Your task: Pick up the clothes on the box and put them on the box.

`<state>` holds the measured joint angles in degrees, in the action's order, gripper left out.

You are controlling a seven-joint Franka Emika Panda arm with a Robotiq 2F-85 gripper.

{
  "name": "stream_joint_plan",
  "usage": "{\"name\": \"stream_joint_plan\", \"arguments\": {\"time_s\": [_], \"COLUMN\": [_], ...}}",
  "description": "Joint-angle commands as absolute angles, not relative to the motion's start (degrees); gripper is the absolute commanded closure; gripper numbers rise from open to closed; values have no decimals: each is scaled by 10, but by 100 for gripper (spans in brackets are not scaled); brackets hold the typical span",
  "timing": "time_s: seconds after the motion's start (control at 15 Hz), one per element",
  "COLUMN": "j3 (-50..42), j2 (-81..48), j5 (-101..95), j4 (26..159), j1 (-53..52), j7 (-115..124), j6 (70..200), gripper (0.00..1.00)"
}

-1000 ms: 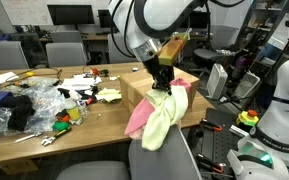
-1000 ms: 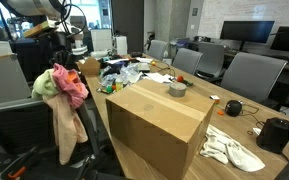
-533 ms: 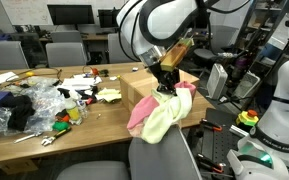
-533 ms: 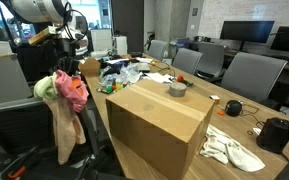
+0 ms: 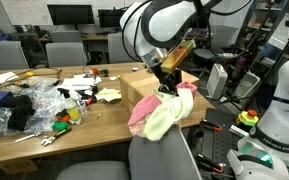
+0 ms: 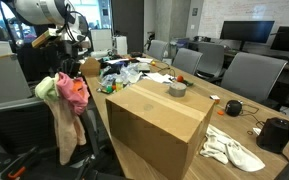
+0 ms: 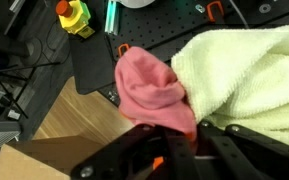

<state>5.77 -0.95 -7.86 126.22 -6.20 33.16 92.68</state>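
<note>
The clothes (image 6: 66,105) are up in the air, bunched together and pinched at the top by the claw (image 6: 66,66), which is clamped tight on the fabric. They hang straight down from it, so the bundle's long axis is vertical. The whole lot dangles just off the end of the cardboard box (image 6: 154,125), beside it rather than over it, with the bottom hem well below the box's top. My read: the next move is to let the clothes go over the chair back. Looks-wise, a salmon pink garment (image 7: 149,85) is scrunched against a pale yellow-green garment (image 7: 246,75) with a towel-like nap, and a long peach-beige piece (image 6: 67,140) trails lowest. Soft, floppy stuff. Past the box, the desk (image 5: 94,122) is cluttered with clear plastic bags (image 5: 44,100).
</note>
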Motion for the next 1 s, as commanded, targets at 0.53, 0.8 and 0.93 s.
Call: {"name": "stream_joint_plan", "arguments": {"time_s": [0.53,0.8,0.93], "j3": [81,84,83], "j2": [-7,-8,-8], "j5": [-112,-109,-107], "j4": [1247,1254,1255], "j1": [-84,-85,-85], "j7": [351,351,351], "j6": [958,958,959], "gripper": [97,97,97]}}
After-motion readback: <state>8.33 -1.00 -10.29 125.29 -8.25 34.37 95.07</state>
